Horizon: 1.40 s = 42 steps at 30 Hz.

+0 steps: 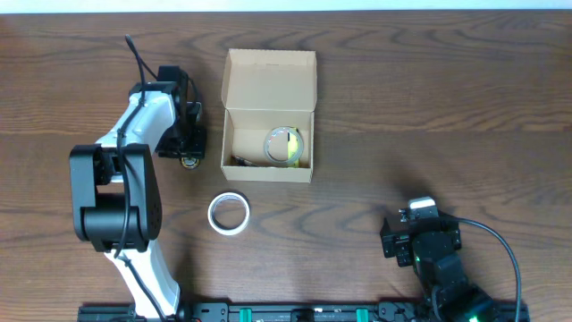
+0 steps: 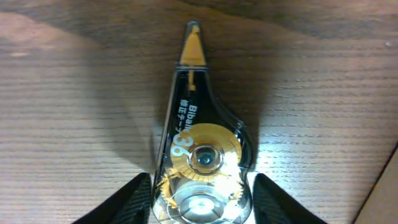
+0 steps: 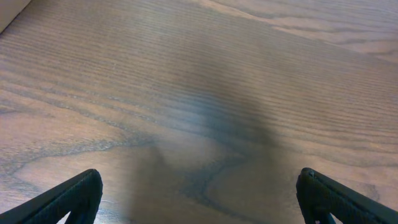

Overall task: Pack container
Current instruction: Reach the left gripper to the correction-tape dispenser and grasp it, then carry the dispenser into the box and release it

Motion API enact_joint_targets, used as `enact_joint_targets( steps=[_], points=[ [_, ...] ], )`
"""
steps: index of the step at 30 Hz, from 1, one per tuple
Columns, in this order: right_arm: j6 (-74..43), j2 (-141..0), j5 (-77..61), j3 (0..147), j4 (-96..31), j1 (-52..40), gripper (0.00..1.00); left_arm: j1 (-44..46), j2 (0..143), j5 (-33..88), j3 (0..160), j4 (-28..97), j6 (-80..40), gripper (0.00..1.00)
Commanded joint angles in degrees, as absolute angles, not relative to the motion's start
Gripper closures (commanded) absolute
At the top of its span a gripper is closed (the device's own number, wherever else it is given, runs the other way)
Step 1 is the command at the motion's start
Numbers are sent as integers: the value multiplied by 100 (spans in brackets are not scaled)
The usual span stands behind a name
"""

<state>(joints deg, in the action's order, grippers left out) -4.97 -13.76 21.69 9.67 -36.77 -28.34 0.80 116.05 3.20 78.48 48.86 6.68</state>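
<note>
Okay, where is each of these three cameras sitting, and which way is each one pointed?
Overhead: fixed above the table, looking straight down at the open cardboard box, a tape roll, and both arms with left gripper and right gripper.
Left wrist: on the left arm, facing down past its fingers at a correction tape dispenser.
Right wrist: on the right arm, facing down at bare table, fingertips in the lower corners.
Shared: overhead and left wrist both show the left gripper.

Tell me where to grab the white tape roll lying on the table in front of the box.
Come straight down from above: the white tape roll lies flat, hole up. Put one finger inside the hole and one outside, pinching the ring wall.
</note>
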Motion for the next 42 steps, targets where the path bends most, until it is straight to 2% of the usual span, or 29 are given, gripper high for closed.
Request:
enact_joint_targets(
  steps=[1,3,7,12,27,35,42],
  points=[
    [-462,-1352,2244,958,-3682,-2805,1,99,11690,233,7940,4906,731,57],
    [-464,-1352,2244,958,-3682,-2805,1,99,11690,239,7940,4906,727,64],
    [-464,-1352,2244,958,-3682,-2805,1,80,11660,261,7940,4908,617,71],
    [-464,-1352,2244,958,-3682,-2805,1,73,11367,250,7940,4910,620,72],
    [-464,-1352,2244,958,-3684,-2805,1,154,8925,305,7946,4908,620,71],
    [-464,-1352,2244,958,-3682,-2805,1,1369,8897,301,8093,4578,624,70],
    [-464,-1352,2244,958,-3682,-2805,1,2246,9507,458,8320,4543,622,69]
  ],
)
